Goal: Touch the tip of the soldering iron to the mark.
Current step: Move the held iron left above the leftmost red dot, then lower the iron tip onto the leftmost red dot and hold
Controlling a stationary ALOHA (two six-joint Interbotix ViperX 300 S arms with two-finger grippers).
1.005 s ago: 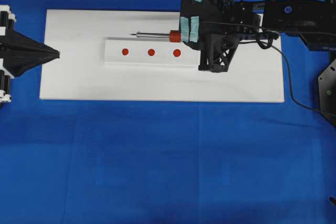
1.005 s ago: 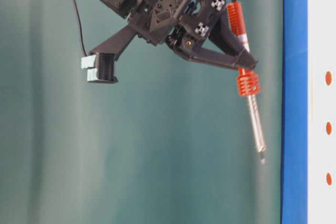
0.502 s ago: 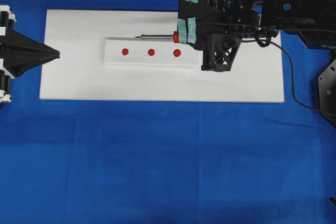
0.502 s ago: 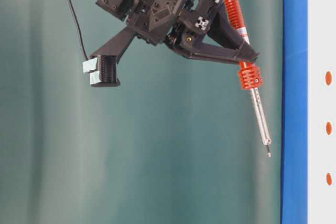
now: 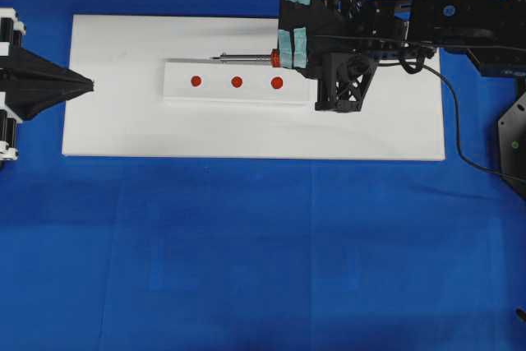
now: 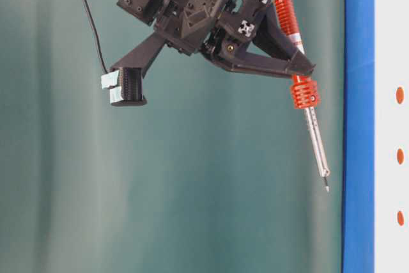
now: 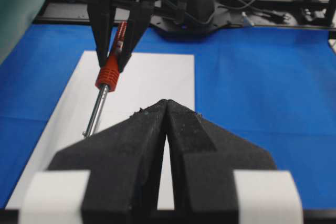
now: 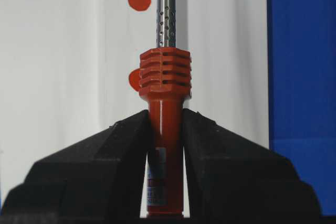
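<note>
The right tool (image 5: 289, 48) is clamped on the soldering iron (image 5: 246, 57); its shaft runs along the dot row, the tip above and just beside the mark (image 5: 237, 82). The left tool (image 7: 166, 129) is pressed together.

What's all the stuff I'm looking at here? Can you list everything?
soldering iron: one, orange-red handle, grey metal shaft, black cord; held above the far edge of the white block.
red dots: three, in a row on the white block.
white block: one, on the white board.
white board: one, on the blue cloth.
blue cloth: one, covers the table.
right gripper: black, shut on the soldering iron.
left gripper: black, shut, holding nothing, at the board's left end.
</note>
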